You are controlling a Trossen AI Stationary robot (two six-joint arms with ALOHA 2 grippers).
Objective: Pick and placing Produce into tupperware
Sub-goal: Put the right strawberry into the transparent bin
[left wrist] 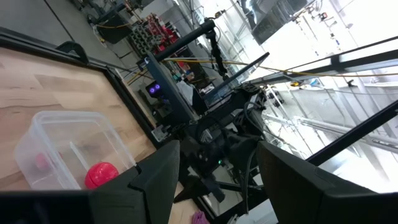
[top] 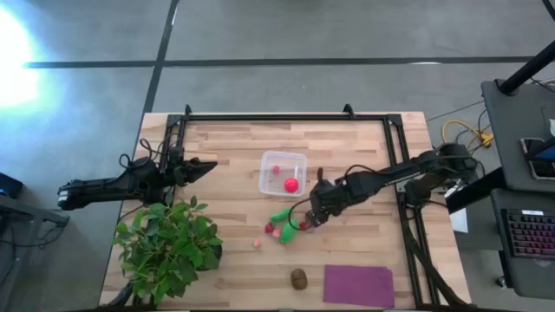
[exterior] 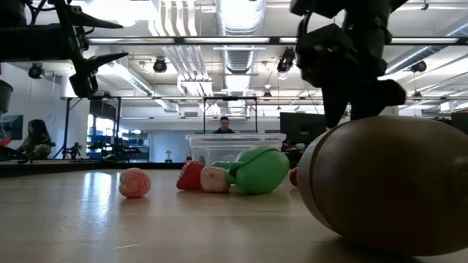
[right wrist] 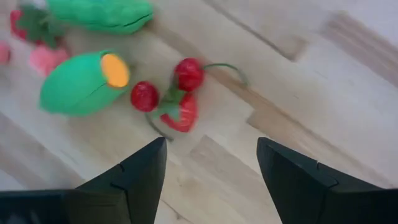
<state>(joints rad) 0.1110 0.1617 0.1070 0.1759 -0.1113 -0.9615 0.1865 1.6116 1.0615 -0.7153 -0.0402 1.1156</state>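
The clear tupperware stands mid-table with a red ball and a small pink piece inside. Near it, toward the front edge, lie two green pieces, cherries, a strawberry and small pink pieces. The brown kiwi sits by the front edge. My right gripper hovers open above the wood just right of this cluster, pointing steeply down, nothing between its fingers. My left gripper waits open at the left, raised and about level.
A big leafy plant fills the near left corner. A flat purple mat lies at the front right, beside the kiwi. A black frame runs along the table's far and side edges. In the low view a person shows far behind the table.
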